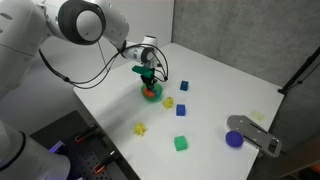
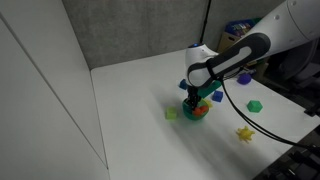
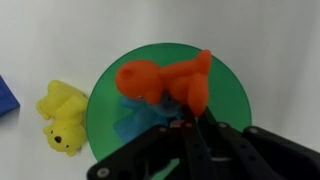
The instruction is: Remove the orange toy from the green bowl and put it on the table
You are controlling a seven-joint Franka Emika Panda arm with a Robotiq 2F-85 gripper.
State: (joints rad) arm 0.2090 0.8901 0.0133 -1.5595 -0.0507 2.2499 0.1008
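Yellow and bear-like, a small toy point(image 3: 62, 118) lies on the white table point(image 3: 270, 40), just left of the green bowl point(image 3: 230, 100) in the wrist view. Inside the bowl, the orange toy point(image 3: 165, 82) rests over a blue piece point(image 3: 138, 122). The gripper point(image 3: 188, 128) hangs low at the bowl's near rim; I cannot tell whether its jaws are parted or pinched. Grasping seems to be the step in hand. The next move calls for a firm pinch, then a lift clear of the rim.

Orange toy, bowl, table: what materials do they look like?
Orange toy: smooth rounded lumps with soft highlights, probably moulded plastic or rubber. Bowl: uniform matte green, likely hard plastic. Table: plain matte white, perhaps laminate; can't tell.
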